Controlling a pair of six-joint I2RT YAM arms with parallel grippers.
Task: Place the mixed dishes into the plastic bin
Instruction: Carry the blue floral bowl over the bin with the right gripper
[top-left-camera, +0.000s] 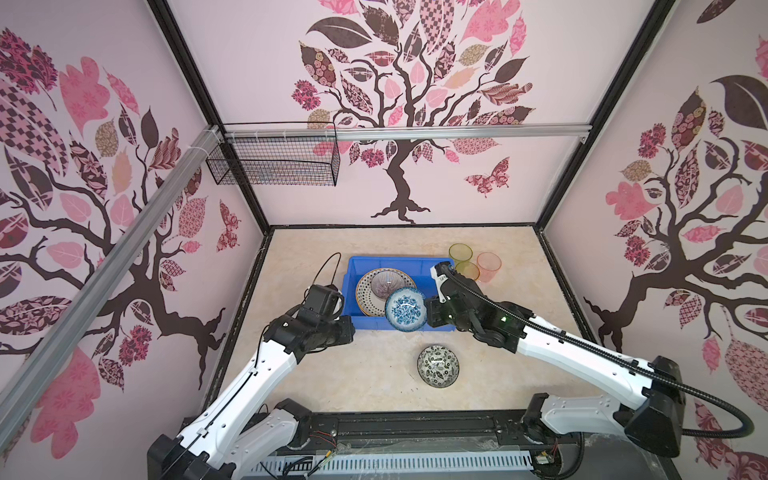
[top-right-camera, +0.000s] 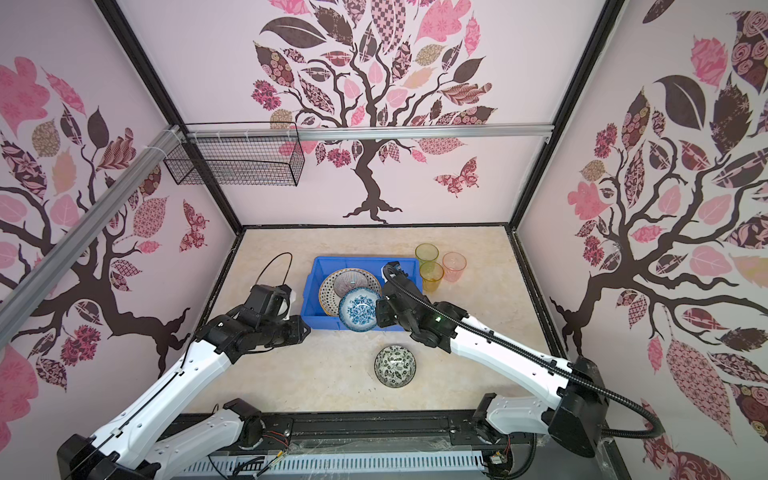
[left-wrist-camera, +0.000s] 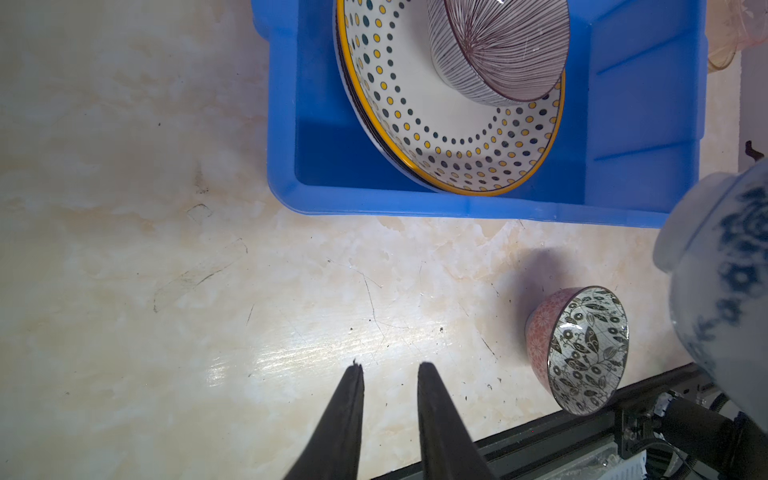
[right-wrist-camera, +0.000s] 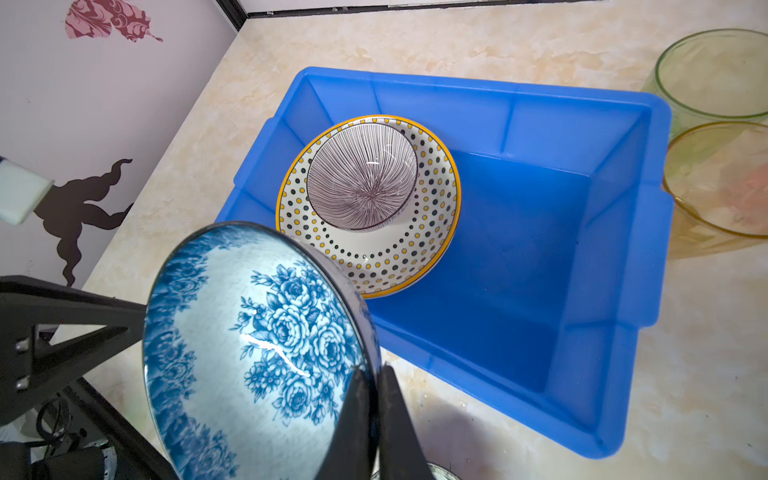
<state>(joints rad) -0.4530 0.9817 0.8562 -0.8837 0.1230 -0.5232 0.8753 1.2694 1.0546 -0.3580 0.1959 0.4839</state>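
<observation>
Over bin (right-wrist-camera: 540, 104) near wall, right gripper (right-wrist-camera: 372, 376) pinches blue floral bowl (right-wrist-camera: 257, 349) by rim, likely to lower inside; left gripper (left-wrist-camera: 390, 368) part-spread, empty.

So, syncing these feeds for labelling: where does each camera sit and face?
Top views: high above the robot's base, facing down over the beige marble-look tabletop and bright blue rectangular plastic bin; both white arms show.
Left wrist: on the left arm, facing tabletop and bin; its empty black jaws show, slightly apart.
Right wrist: on the right arm, facing into the bin; its jaws pinch the round blue floral bowl by the rim.
Shared: both wrist views show the yellow-edged dotted plate carrying the purple-striped bowl.
</observation>
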